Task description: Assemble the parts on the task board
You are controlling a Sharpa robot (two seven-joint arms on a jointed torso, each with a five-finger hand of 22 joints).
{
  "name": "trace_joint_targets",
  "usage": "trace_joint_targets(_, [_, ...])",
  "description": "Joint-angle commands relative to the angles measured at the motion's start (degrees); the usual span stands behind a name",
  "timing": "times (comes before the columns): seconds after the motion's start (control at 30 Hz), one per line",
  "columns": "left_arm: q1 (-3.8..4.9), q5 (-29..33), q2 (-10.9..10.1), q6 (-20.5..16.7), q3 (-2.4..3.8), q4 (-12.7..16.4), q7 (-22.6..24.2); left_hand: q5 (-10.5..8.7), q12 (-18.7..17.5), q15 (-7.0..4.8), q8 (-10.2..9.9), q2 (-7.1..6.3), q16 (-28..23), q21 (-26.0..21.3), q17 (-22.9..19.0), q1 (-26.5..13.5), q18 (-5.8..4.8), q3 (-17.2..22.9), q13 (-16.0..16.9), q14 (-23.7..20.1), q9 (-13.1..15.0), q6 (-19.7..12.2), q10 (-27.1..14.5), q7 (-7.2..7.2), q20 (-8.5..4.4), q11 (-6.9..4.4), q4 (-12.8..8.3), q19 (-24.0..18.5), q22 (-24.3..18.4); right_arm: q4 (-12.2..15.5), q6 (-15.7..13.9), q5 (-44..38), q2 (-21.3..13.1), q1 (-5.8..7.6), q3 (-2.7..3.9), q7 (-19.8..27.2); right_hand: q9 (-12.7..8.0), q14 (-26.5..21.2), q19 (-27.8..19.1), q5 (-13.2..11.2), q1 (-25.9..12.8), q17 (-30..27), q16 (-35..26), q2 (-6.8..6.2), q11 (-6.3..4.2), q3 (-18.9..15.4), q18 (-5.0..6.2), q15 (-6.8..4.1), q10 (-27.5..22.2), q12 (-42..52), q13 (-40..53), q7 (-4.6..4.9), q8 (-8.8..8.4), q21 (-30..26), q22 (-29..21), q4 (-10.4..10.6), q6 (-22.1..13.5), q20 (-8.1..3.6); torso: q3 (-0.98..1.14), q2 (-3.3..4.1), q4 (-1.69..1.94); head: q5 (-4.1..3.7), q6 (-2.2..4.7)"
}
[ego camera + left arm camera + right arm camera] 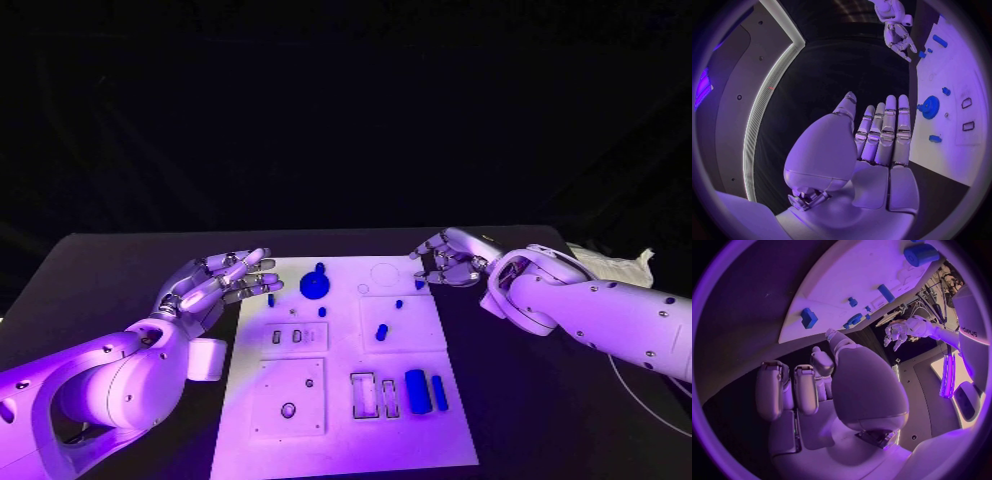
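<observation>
**Both hands hovering, nothing picked yet**

Left hand is floating empty, fingers spread, centre-left beside the task board. Right hand is curling empty at upper right. The blue gear is sitting upper-centre: approach it slowly from above

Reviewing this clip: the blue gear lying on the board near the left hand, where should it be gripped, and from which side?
The gear seems to lie flat on the board, so probably pinch its rim on opposite sides, coming from above. The left hand hovers open right beside it, nearer than the right hand, so it is likely the better one.
</observation>
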Motion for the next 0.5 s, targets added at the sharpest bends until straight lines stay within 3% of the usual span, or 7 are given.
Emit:
trace_joint_targets(0.03, [0.03, 0.07, 0.14, 1.26, 0.04, -0.06, 0.08, 0.35, -0.23, 0.12, -0.17, 0.74, -0.24, -0.34, 0.05, 0.00, 0.72, 0.01, -0.04, 0.35, -0.08, -0.04, -0.08, 0.36, 0.01, 0.33, -0.33, 0.44, -0.05, -0.53, 2.26, 1.51, 0.24, -0.44, 0.04, 2.46, -0.07, 3.76, -0.02, 0.08, -0.17, 4.93, 0.37, -0.54, 0.13, -0.33, -0.34, 0.23, -0.33, -0.21, -0.07, 0.24, -0.37, 0.08, -0.11, -0.08, -0.36, 0.03, -0.07, -0.02, 0.17, -0.18, -0.19])
trace_joint_targets(0.13, [0.03, 0.07, 0.12, 1.23, 0.04, -0.12, 0.05, 0.35, -0.23, 0.12, -0.17, 0.74, -0.24, -0.34, 0.05, 0.00, 0.72, 0.01, -0.04, 0.35, -0.08, -0.04, -0.08, 0.36, 0.01, 0.33, -0.33, 0.44, -0.05, -0.98, 2.65, 1.54, 0.35, -0.85, 0.08, 2.47, -0.07, 3.76, -0.03, 0.08, -0.17, 4.94, 0.38, -0.56, 0.13, -0.35, -0.33, 0.23, -0.33, -0.20, -0.06, 0.24, -0.37, 0.06, -0.15, -0.09, -0.37, 0.03, -0.15, -0.03, 0.17, -0.14, -0.32])
trace_joint_targets(0.23, [0.02, 0.07, 0.09, 1.25, 0.04, -0.17, -0.04, 0.35, -0.27, 0.12, -0.21, 0.74, -0.26, -0.36, 0.07, 0.00, 0.72, 0.00, -0.05, 0.35, -0.08, -0.07, -0.12, 0.38, 0.02, 0.34, -0.36, 0.45, -0.07, -1.45, 2.95, 1.58, 0.43, -1.14, 0.13, 2.52, -0.07, 3.77, -0.03, 0.08, -0.17, 4.95, 0.39, -0.56, 0.13, -0.37, -0.33, 0.23, -0.30, -0.14, -0.01, 0.24, -0.37, 0.06, -0.14, -0.10, -0.37, 0.03, -0.15, -0.03, 0.06, 0.48, -0.44])
trace_joint_targets(0.5, [0.02, 0.07, 0.06, 1.31, 0.04, -0.18, -0.21, 0.35, -0.27, 0.12, -0.21, 0.74, -0.26, -0.36, 0.07, 0.00, 0.72, 0.00, -0.05, 0.35, -0.08, -0.07, -0.12, 0.38, 0.02, 0.34, -0.37, 0.45, -0.07, -2.47, 3.50, 1.77, 0.36, -1.55, 0.25, 2.48, -0.07, 3.78, -0.03, 0.09, -0.19, 5.03, 0.43, -0.56, 0.13, -0.40, -0.33, 0.23, -0.28, -0.12, 0.01, 0.24, -0.36, 0.07, -0.13, -0.10, -0.37, 0.04, -0.16, -0.06, 0.05, 0.37, -0.65])
